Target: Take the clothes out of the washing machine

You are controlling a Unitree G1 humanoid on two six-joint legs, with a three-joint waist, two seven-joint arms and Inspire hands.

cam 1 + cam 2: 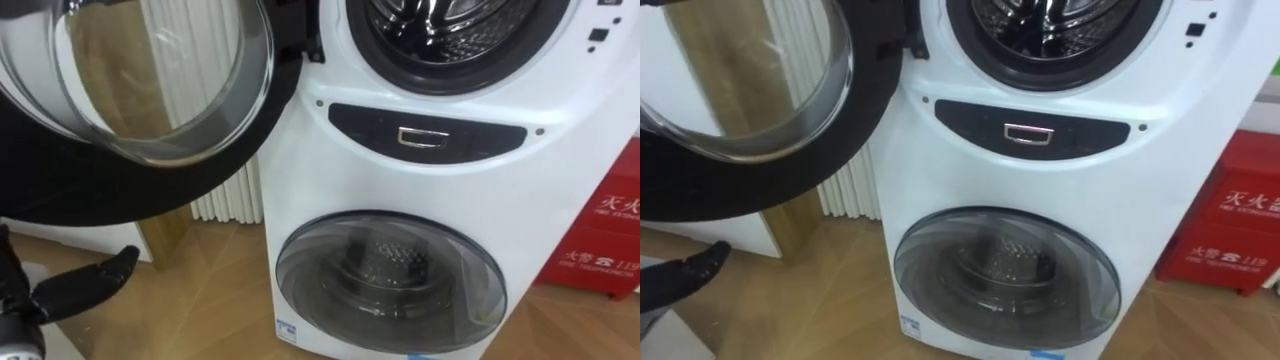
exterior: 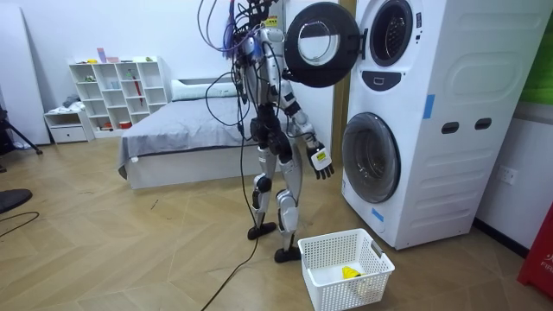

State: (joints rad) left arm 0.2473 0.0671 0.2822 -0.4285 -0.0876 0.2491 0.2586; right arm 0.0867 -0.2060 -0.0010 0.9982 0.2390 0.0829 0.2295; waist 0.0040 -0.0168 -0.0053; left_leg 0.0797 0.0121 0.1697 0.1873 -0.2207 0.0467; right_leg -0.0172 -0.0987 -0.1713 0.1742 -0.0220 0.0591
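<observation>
I stand facing a white stacked washing machine (image 1: 400, 180). Its upper drum (image 1: 450, 30) is open and shows dark ribbed metal. The round glass door (image 1: 150, 90) is swung out to my left. My left hand (image 1: 90, 285) hangs low at the lower left, fingers straight and holding nothing. In the room view my right hand (image 2: 321, 162) sits at hip height in front of the lower door. A white laundry basket (image 2: 346, 269) stands on the floor by my feet with a small yellow piece (image 2: 350, 273) in it.
The lower drum door (image 1: 390, 280) is closed. A red box (image 1: 605, 230) stands to the right of the machine, and a white pleated curtain (image 1: 225, 200) to the left behind the door. In the room view a bed (image 2: 181, 138) and a shelf (image 2: 117, 91) are behind me.
</observation>
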